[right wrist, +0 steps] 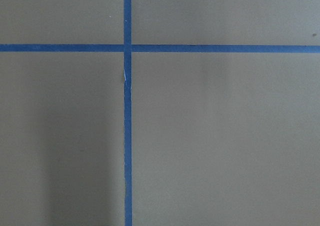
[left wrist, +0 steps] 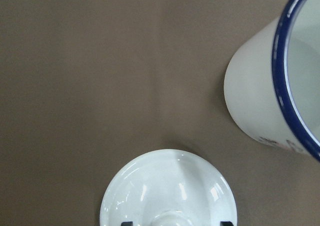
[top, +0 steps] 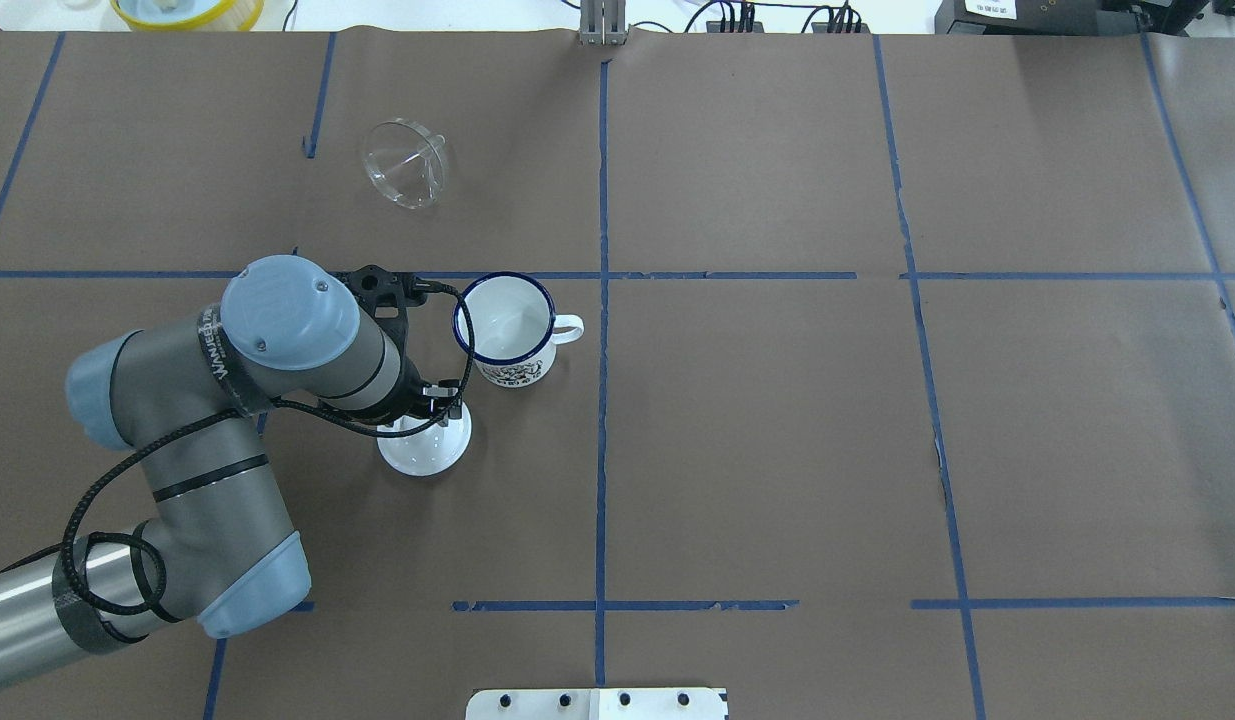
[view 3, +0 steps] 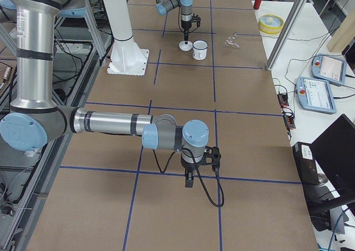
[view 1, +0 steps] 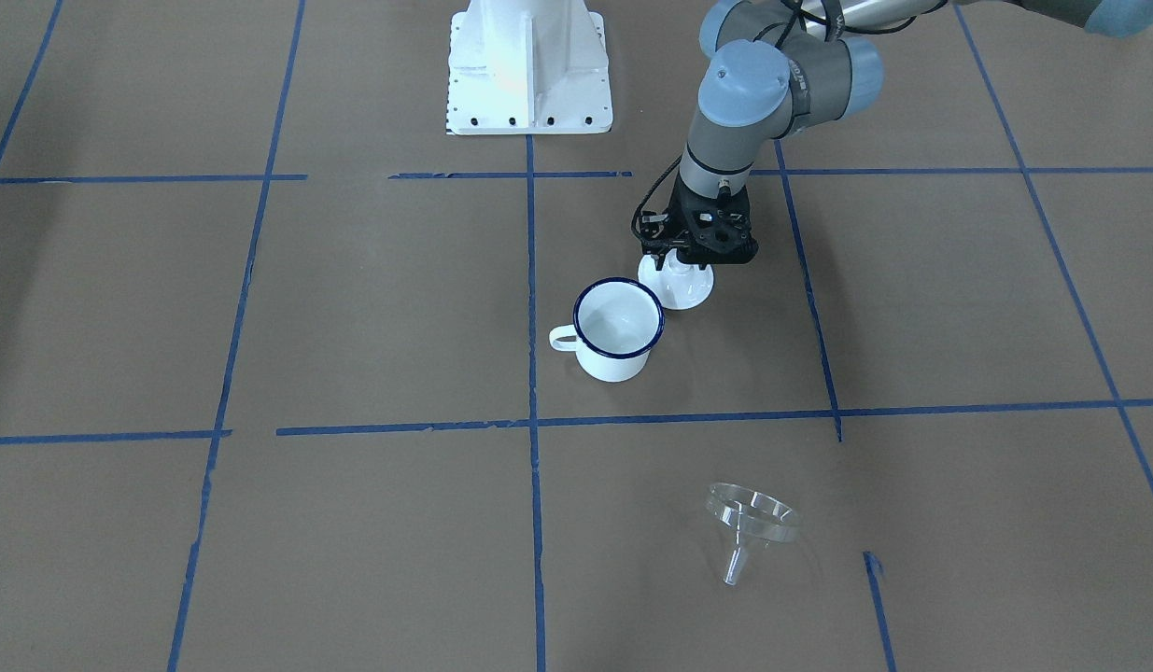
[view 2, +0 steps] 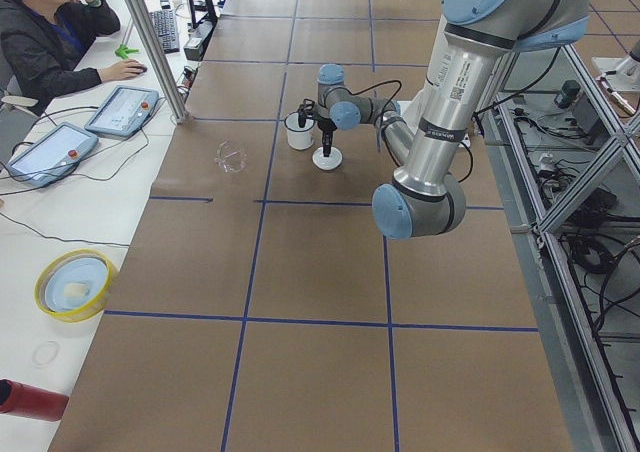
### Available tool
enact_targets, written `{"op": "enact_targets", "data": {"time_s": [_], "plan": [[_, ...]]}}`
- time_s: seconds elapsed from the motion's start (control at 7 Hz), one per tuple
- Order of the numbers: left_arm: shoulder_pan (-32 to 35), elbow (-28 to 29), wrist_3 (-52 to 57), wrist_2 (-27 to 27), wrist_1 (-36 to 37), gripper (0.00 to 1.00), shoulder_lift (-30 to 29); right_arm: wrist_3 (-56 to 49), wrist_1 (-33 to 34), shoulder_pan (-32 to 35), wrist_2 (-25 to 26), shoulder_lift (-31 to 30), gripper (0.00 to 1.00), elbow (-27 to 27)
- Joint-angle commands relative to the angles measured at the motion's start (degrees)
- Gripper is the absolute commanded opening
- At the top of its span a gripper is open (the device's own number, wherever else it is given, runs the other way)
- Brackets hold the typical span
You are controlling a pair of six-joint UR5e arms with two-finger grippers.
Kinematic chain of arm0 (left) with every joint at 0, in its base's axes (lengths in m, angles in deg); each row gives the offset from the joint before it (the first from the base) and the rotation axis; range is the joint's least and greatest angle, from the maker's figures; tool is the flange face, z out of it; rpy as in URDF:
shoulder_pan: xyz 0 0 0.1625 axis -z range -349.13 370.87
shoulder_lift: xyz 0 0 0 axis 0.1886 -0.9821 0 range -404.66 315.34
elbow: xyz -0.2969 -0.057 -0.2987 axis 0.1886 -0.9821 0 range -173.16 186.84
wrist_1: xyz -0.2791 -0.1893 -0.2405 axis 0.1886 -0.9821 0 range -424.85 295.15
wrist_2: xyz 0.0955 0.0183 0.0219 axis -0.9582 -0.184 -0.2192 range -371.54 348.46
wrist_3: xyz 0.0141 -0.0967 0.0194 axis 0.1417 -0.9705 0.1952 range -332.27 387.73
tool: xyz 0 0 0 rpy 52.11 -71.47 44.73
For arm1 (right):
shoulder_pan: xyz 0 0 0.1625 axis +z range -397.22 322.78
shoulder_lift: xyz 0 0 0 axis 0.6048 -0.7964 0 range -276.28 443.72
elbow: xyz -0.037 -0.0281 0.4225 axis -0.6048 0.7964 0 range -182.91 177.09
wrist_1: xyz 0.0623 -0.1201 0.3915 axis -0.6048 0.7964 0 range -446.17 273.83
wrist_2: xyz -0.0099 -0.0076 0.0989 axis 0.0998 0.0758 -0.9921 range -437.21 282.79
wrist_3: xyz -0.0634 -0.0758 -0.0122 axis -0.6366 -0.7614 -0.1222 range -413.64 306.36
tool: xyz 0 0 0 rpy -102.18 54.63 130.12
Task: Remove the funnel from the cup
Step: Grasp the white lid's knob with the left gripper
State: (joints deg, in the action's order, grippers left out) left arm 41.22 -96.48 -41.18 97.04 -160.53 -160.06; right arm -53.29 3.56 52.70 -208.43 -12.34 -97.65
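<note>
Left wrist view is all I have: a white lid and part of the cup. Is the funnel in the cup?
Observer: No. The funnel lies on its side on the table, well apart from the cup.
Operator: Anything else in the cup?
Observer: Nothing. The front-facing view shows it upright and empty.
Operator: Where's the right arm?
Observer: Far off on the robot's right. The right gripper hangs above a tape crossing, with nothing near it.
</note>
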Motion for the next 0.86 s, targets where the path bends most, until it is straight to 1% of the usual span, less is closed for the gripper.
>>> {"op": "enact_targets", "data": {"time_s": [0.0, 0.14, 0.29, 0.43, 0.57, 0.71], "plan": [[-0.03, 0.05, -0.09, -0.03, 0.14, 0.50, 0.00, 0.00, 0.00, 0.00, 0.00, 0.00, 1.00, 0.00], [-0.03, -0.03, -0.09, -0.12, 0.14, 0.19, 0.09, 0.00, 0.00, 0.00, 0.00, 0.00, 1.00, 0.00], [-0.03, -0.12, -0.26, -0.20, 0.23, 0.00, 0.09, 0.00, 0.00, 0.00, 0.00, 0.00, 1.00, 0.00], [0.06, -0.56, -0.27, -0.20, 0.32, 0.00, 0.35, 0.00, 0.00, 0.00, 0.00, 0.00, 1.00, 0.00], [0.15, -2.56, 0.08, -0.20, 3.97, 0.00, -0.08, 0.00, 0.00, 0.00, 0.00, 0.00, 1.00, 0.00], [0.50, -7.80, 0.26, -0.03, 10.62, 0.00, -0.78, 0.00, 0.00, 0.00, 0.00, 0.00, 1.00, 0.00]]}}
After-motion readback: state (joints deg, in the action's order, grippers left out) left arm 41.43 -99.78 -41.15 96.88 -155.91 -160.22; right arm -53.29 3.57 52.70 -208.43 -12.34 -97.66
